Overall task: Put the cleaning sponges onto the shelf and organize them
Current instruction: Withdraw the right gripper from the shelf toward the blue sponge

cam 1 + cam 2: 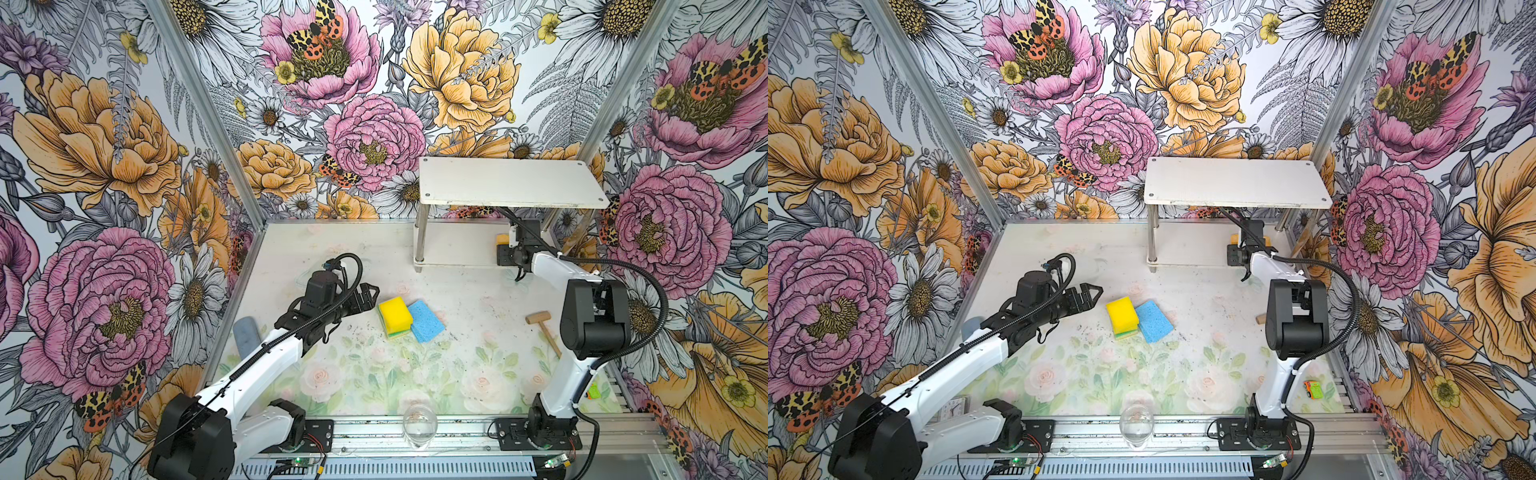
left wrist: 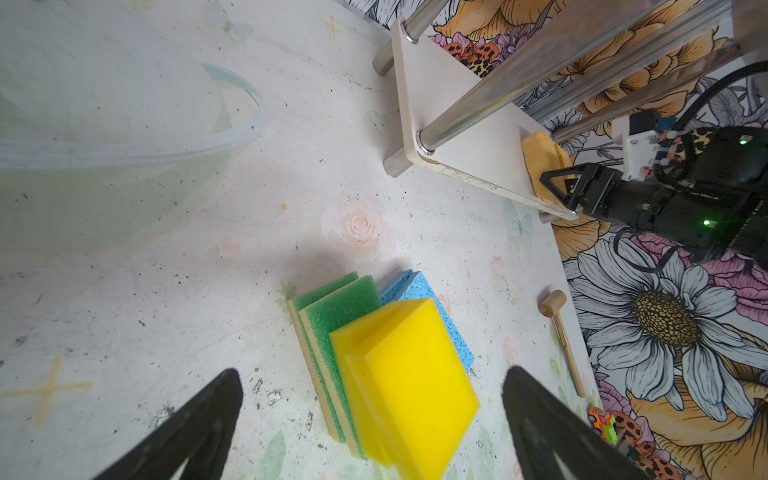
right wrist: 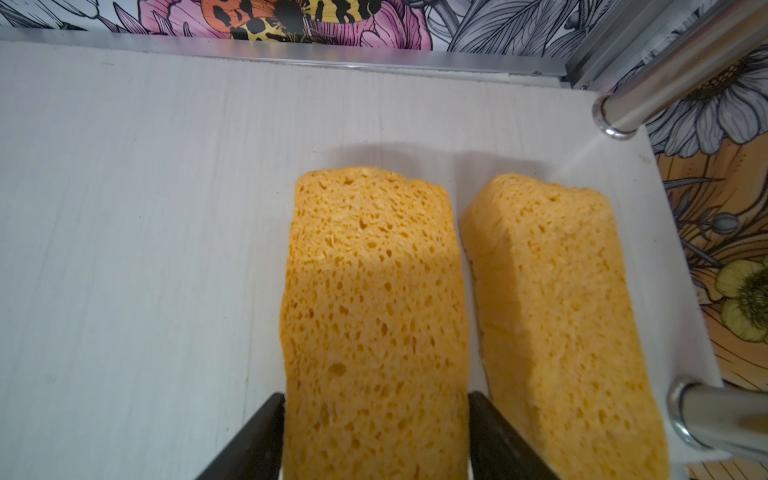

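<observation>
The shelf [image 1: 511, 180] stands at the back right. On its lower board [image 3: 145, 208] two porous orange sponges lie side by side. My right gripper [image 3: 376, 399] reaches in under the top board and is shut on the orange sponge [image 3: 374, 270] farther from the shelf's end post; the second one [image 3: 552, 291] lies free beside it. Mid-table is a pile: yellow sponges [image 1: 395, 312] on green-topped sponges [image 2: 336, 307], with blue sponges [image 1: 426, 321] against them. My left gripper [image 1: 368, 296] hovers open just left of the pile, its fingers [image 2: 208, 415] wide apart and holding nothing.
A wooden mallet [image 1: 542, 328] lies right of the pile. A clear glass [image 1: 419, 426] stands at the front edge. A grey-blue cylinder [image 1: 246, 332] is beside the left arm, a toy car [image 1: 1312, 390] is front right, and a clear bowl [image 2: 124, 137] sits near the left wall.
</observation>
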`<state>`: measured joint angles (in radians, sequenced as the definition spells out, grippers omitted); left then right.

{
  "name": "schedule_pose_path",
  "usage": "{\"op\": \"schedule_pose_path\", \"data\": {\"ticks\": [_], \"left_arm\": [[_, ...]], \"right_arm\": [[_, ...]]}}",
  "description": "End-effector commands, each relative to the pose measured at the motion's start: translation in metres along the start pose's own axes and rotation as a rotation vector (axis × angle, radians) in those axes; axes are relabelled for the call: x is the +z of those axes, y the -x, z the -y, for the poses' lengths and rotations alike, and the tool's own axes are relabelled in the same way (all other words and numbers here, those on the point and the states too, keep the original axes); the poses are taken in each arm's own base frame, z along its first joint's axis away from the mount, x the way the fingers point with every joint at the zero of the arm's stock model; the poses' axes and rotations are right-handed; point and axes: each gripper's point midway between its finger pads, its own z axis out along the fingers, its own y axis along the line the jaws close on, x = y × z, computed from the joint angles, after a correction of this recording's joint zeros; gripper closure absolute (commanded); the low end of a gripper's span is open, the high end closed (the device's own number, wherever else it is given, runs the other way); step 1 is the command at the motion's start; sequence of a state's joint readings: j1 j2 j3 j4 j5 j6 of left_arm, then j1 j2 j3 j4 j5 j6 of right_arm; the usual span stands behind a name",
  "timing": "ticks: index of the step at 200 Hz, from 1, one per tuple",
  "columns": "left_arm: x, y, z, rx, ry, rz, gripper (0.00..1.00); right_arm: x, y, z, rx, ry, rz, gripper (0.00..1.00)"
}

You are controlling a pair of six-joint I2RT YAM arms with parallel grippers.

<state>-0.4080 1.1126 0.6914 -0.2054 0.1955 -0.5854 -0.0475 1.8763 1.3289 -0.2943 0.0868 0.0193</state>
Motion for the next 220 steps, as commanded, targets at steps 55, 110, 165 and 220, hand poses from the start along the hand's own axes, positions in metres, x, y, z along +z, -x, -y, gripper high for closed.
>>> {"op": "schedule_pose_path", "data": {"ticks": [55,110,165,220], "left_arm": [[-0.003,0.001,-0.001,0.013,-0.007,0.009,0.01],[-0.005,0.001,-0.002,0.012,-0.008,0.011,0.01],[-0.005,0.002,-0.001,0.010,-0.015,0.009,0.01],[-0.003,0.000,-0.002,0.014,-0.019,0.001,0.01]], "right_arm": [[-0.037,0.034,0.008,-0.004,-0.005,0.121,0.29],[-0.067,0.022,-0.004,-0.006,0.076,0.145,0.28],[-0.119,-0.010,-0.063,0.012,0.416,0.155,0.28],[-0.167,-0.051,-0.129,-0.082,0.590,0.112,0.21]]}}
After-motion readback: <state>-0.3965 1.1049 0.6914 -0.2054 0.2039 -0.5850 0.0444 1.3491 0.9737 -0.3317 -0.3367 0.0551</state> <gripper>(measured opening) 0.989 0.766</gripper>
